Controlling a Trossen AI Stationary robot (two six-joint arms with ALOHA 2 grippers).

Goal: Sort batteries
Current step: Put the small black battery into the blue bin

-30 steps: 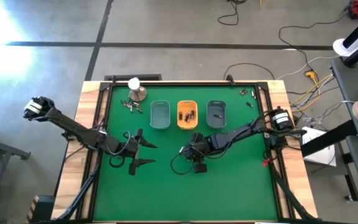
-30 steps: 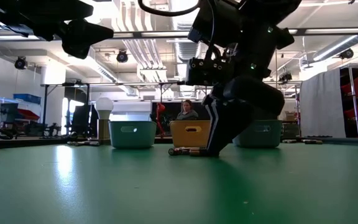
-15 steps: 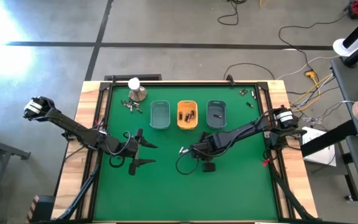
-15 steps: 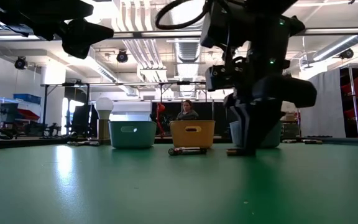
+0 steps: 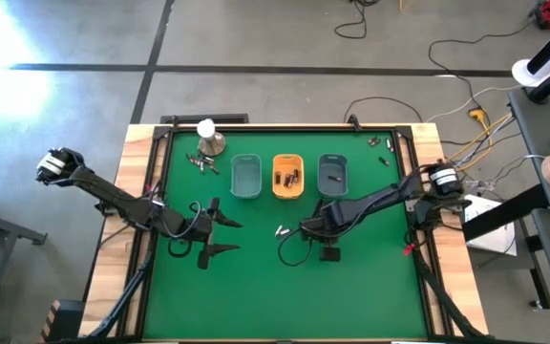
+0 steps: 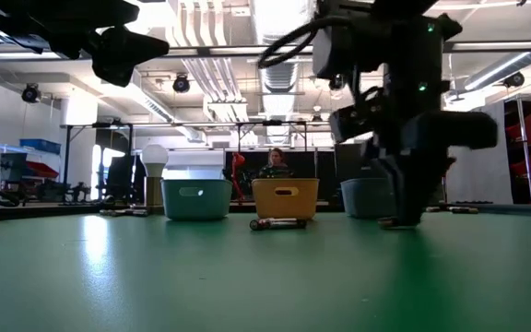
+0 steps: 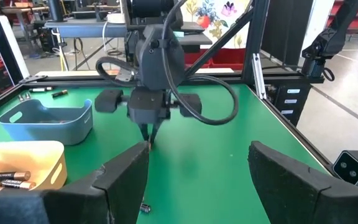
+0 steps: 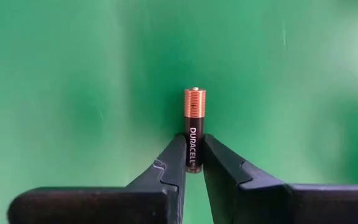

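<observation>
The table [image 5: 256,287] wears a matt green mat, faintly glossy seen low across it, inside a pale bare-wood rim. On it, the orange tray [image 5: 287,190] and its two grey-blue neighbours look like smooth plastic. The held battery [image 8: 194,127] is glossy black with a coppery metallic end (printed DURACELL), gripped by matt black fingers [image 8: 166,168].

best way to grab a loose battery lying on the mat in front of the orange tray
Grip the loose battery across its middle, coming straight down from above with fingers either side of its long axis. It lies flat on the green mat, next to another, with open space around the two. The right hand already holds another battery.
</observation>
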